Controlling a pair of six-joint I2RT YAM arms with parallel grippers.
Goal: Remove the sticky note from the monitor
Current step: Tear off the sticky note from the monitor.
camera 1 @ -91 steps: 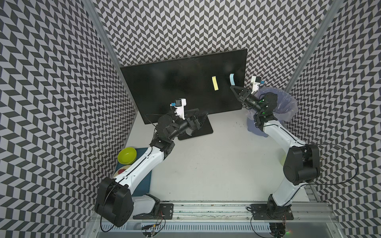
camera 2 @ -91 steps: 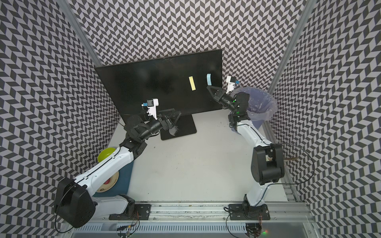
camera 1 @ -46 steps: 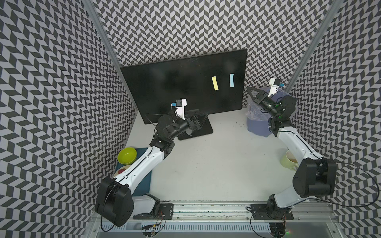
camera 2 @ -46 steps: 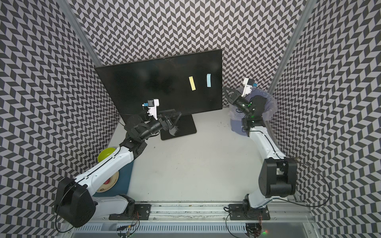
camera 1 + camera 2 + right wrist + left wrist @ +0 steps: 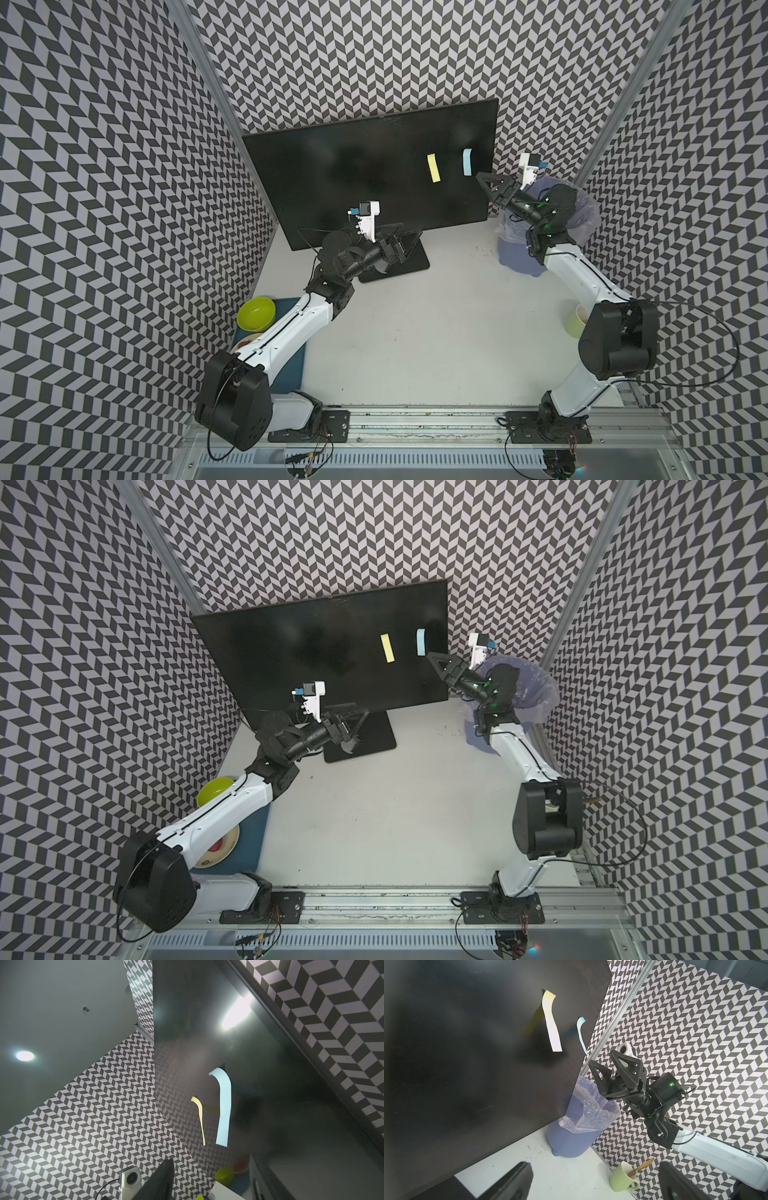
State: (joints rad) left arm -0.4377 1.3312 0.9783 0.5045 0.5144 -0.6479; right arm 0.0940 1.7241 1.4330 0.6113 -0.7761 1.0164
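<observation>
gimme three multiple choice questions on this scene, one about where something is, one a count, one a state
1. Where does the lined bin stand?
A) by the monitor edge on the right arm's side
B) on the left arm's side of the monitor
C) behind the monitor

2. How many sticky notes are on the screen?
A) one
B) two
C) three

3. How do the jaws of the right gripper stand?
A) shut on a note
B) apart, holding nothing
C) shut and empty

Answers:
1 A: in both top views the bin sits just past the screen's edge, below the right wrist.
2 B: there is one yellow note and one blue note, and no third.
3 B: the left wrist view shows a clear gap between its fingers, and the blue note hangs free of them.
</observation>
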